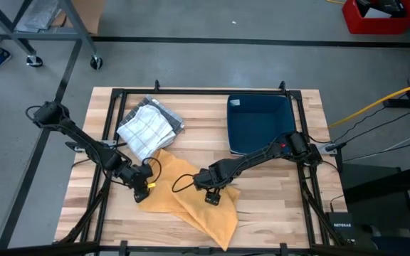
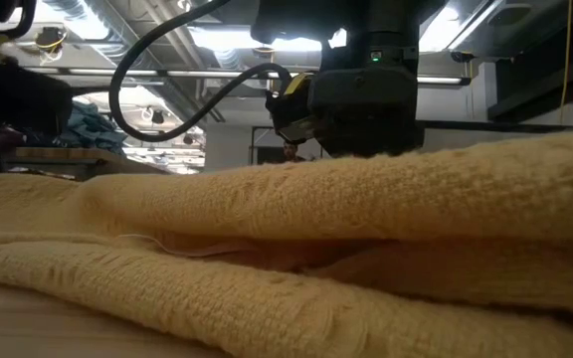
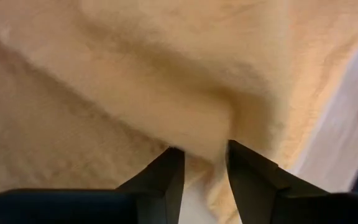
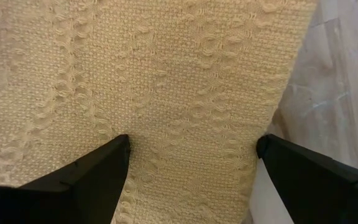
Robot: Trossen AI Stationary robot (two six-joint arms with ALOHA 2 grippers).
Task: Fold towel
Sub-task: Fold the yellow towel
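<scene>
The yellow towel [image 1: 191,195] lies partly folded on the wooden table [image 1: 276,213], its long axis running on a diagonal from the left middle of the tabletop toward the near edge right of centre, where one corner reaches almost to the table's rim. The left gripper [image 1: 143,189] sits at the towel's left edge, its fingers [image 3: 166,177] parted a little way with a fold of yellow cloth bulging just ahead of the gap; whether that cloth is pinched or only touched cannot be told. The right gripper [image 1: 213,195] is over the middle of the towel, toward its right edge, jaws spread wide and pressed down on the weave, gripping nothing. Both grippers are on the cloth, so the next fold likely turns on the left one, which is at an edge it could lift across the long axis. The level view across the table is filled with towel, layered in thick folds, and it hides most of the tabletop and both fingertips. Farther back, a folded white checked cloth [image 1: 146,126] rests just beyond the towel's left part, and a dark blue bin [image 1: 260,122] stands on the far right, well apart.
</scene>
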